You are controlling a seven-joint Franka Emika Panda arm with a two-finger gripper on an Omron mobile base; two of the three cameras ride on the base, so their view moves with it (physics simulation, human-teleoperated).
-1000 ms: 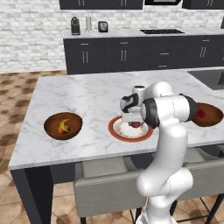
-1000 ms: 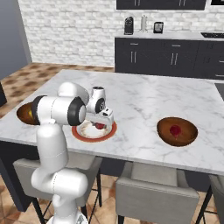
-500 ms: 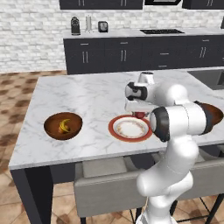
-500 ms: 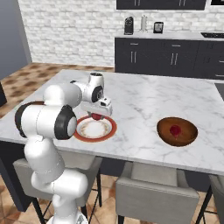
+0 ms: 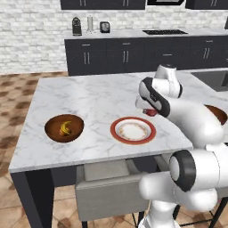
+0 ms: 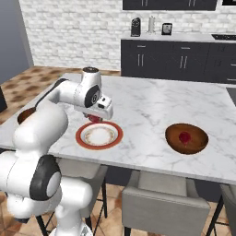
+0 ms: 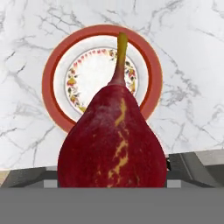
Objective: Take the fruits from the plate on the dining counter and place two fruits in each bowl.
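Observation:
My gripper [image 5: 149, 110] is shut on a red fruit [image 7: 113, 139] with a yellow-brown stem, held well above the near side of the plate [image 5: 132, 131]. The red-rimmed plate [image 7: 52, 74] lies bare on the dining counter [image 5: 89, 98]. In the left bowl [image 5: 50, 128] rests a yellow banana [image 5: 66, 128]. The right bowl [image 6: 186, 150] holds one red fruit [image 6: 184, 137]. From the right base view my gripper [image 6: 96, 116] hangs over the plate [image 6: 99, 135], and my arm hides most of the left bowl [image 6: 24, 115].
Grey stools [image 5: 107, 189] stand tucked under the counter's near edge. A long dark cabinet run [image 5: 133, 55] lines the back wall, with a coffee machine [image 5: 76, 26] on top. Bare marble [image 6: 152, 106] stretches between the plate and the right bowl.
My gripper has risen off the plate with the red fruit in it. The plate is left bare.

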